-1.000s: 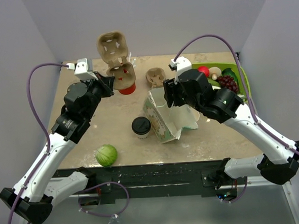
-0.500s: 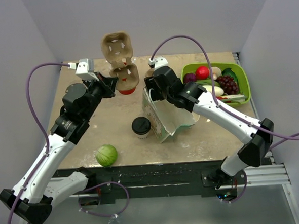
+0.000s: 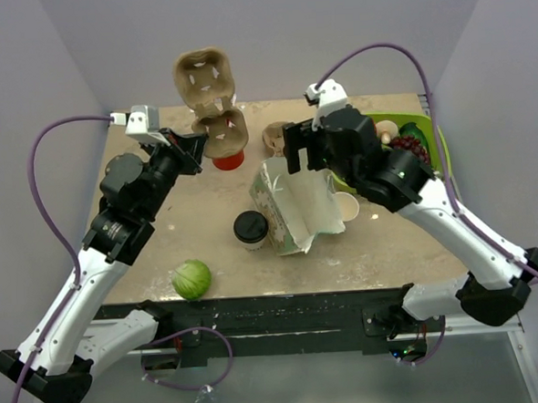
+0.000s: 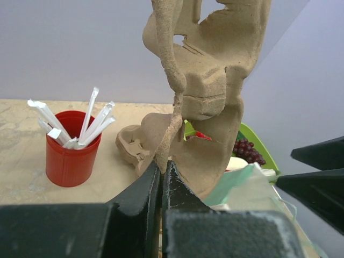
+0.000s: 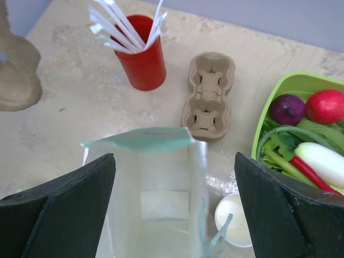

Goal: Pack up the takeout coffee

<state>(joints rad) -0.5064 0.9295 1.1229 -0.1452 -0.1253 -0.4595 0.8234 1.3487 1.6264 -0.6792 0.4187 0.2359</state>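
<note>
Takeout coffee (image 3: 252,227): upright on the table (image 3: 162,249), black lid on, just beside the left wall of the paper bag (image 3: 299,209). It is not in the bag or in any carrier, and neither arm touches it, so I judge its own packing as not yet begun.

Left gripper (image 3: 195,144): clenched on the lower edge of a pulp cup carrier (image 3: 210,95), which is lifted off the table near the red cup (image 3: 228,158) of straws. The left wrist view confirms this: fingers (image 4: 140,188) pinched on the thin cardboard rim, no gap. An edge pinch is probably the only hold so wide a tray allows a narrow pincer. The tray stands on end, wells facing sideways (would need levelling before it can carry a cup, my judgement).

Right gripper (image 3: 305,158): released, fingers spread wide over the bag's open mouth, grasping nothing. The right wrist view looks straight down into the bag; the bottom is visible and nothing is inside. Cannot tell whether the fingers touch the rim. Likely posed to steady or widen the mouth.

Others:
- second carrier (image 3: 279,137): flat on the table behind the bag
- lidless white cup (image 3: 347,206): right of the bag, not the target
- green bin (image 5: 260,126): holds vegetables, far right
- cabbage (image 3: 192,279): near the front edge
</note>
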